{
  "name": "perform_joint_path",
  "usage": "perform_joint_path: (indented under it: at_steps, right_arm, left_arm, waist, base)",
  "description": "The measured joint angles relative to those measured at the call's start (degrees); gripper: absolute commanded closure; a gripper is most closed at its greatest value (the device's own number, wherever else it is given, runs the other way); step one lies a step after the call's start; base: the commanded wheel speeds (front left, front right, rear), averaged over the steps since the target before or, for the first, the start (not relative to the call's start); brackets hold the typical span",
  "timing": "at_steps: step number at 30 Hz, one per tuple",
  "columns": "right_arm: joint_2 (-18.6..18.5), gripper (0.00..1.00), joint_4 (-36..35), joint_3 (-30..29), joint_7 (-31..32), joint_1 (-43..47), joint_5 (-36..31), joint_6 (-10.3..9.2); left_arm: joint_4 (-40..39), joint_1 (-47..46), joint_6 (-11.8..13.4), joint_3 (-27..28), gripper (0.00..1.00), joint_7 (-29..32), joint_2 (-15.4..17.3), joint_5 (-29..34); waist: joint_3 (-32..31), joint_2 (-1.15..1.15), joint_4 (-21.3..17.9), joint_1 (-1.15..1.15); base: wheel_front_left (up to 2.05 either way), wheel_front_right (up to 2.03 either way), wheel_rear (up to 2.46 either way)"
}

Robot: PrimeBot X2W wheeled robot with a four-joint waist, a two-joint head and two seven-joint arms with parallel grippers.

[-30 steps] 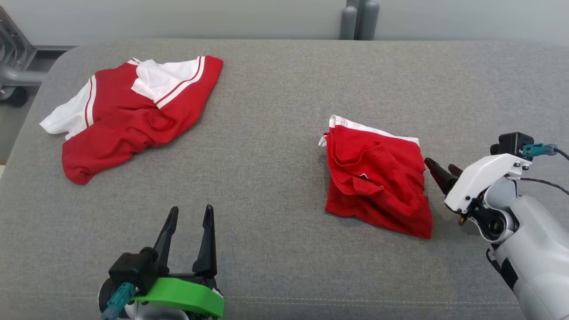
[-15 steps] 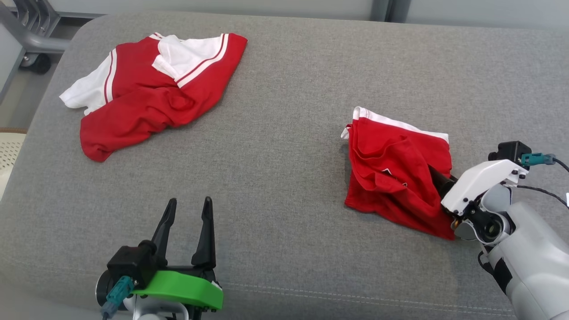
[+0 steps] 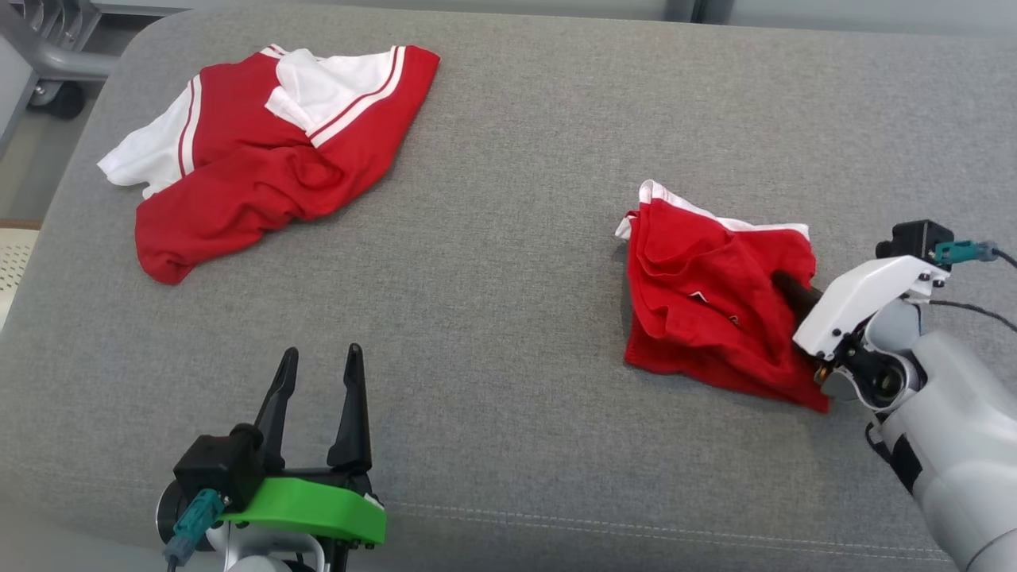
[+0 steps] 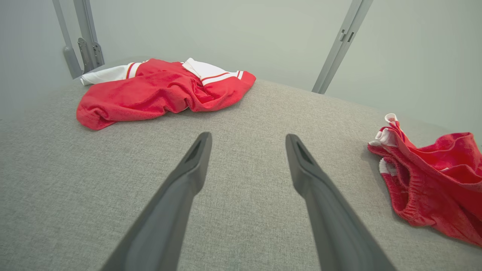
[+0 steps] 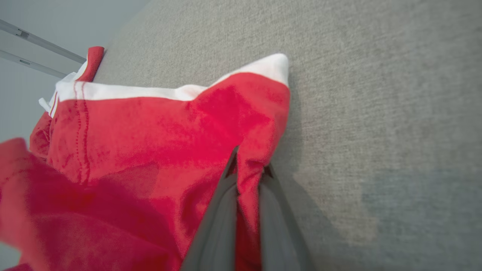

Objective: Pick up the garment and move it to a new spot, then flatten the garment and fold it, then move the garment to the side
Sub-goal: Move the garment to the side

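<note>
Right gripper [image 5: 249, 167] pinches garment [image 5: 150, 128] — wrist view.

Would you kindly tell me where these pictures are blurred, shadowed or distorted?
Head view: even light, sharp, soft shadow left of the red garment. Left wrist view: wide-angle bending curves the grey cushion. Right wrist view: that garment blurs near the lens, at lower left.

On the cushion [image 3: 508, 278], the right garment [image 3: 699, 310] lies nearer, the left garment [image 3: 238, 183] farther back, well apart.
</note>
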Motion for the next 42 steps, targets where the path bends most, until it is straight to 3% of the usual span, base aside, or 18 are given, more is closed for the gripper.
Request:
perform_joint_path:
  at_steps: [10,27,36,42]
  right_arm:
    - [-9.82,1.0,0.26,2.81,-1.26,-5.81,-8.27,0.24]
    - [-18.09,1.0,0.27,5.38,-0.56,-15.92,-14.78,-0.35]
    - [-21.63,1.0,2.2,4.38,-0.66,-19.39,-15.91,-1.77]
    - [-24.14,1.0,2.92,6.7,-1.47,-21.69,-20.82,-3.33]
  left_arm:
    - [-0.9,-0.01,0.0,-0.13,0.0,-0.04,-0.04,0.03]
    - [-7.24,-3.6,-1.37,-4.11,0.0,0.62,0.53,2.81]
    - [-11.77,-7.32,-2.61,-6.27,0.0,1.9,1.21,5.36]
    - [-12.66,-7.58,-2.61,-6.31,0.0,3.25,1.83,5.79]
  waist:
    - [-0.4,0.0,-3.02,0.0]
    - [4.36,0.0,-6.75,0.0]
    - [8.95,0.0,-7.4,0.0]
    - [10.74,0.0,-7.51,0.0]
  base:
    - [0.0,0.0,0.0]
    - [0.0,0.0,0.0]
    - [0.0,0.0,0.0]
    - [0.0,0.0,0.0]
